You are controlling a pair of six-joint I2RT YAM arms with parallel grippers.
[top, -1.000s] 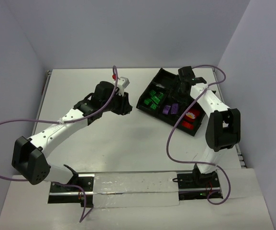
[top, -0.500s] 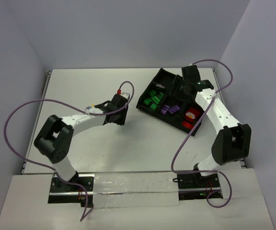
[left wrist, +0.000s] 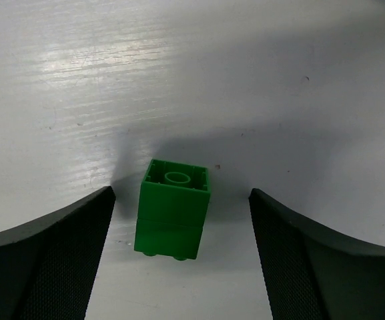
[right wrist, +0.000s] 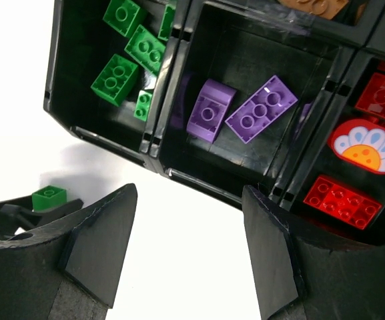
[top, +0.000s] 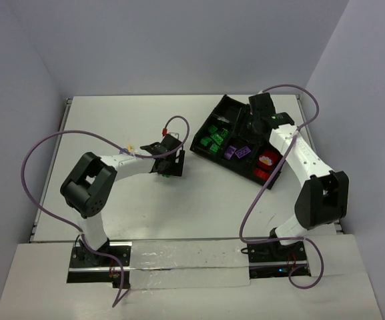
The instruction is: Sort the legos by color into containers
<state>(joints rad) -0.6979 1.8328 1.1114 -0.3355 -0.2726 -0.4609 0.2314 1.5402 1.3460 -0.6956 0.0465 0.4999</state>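
A green lego (left wrist: 173, 217), two bricks stuck together, lies on its side on the white table between the fingers of my left gripper (left wrist: 182, 197). The jaws stand wide open and touch nothing. From above, that gripper (top: 169, 167) is just left of the black tray (top: 199, 148). My right gripper (right wrist: 189, 193) hovers open and empty over the tray's near wall (right wrist: 199, 180). In the bins lie green legos (right wrist: 125, 60), purple legos (right wrist: 262, 107), red legos (right wrist: 342, 200) and a brown one (right wrist: 312, 5). The right wrist view also catches the loose green lego (right wrist: 49, 197).
A round flower-printed piece (right wrist: 369, 145) sits among the red bricks. Purple cables loop from both arms over the table. White walls close in on the left, back and right, and the tray lies at an angle at the back right.
My left gripper has come down to the table and opened, letting go of the green lego. My right gripper has shifted slightly over the tray.
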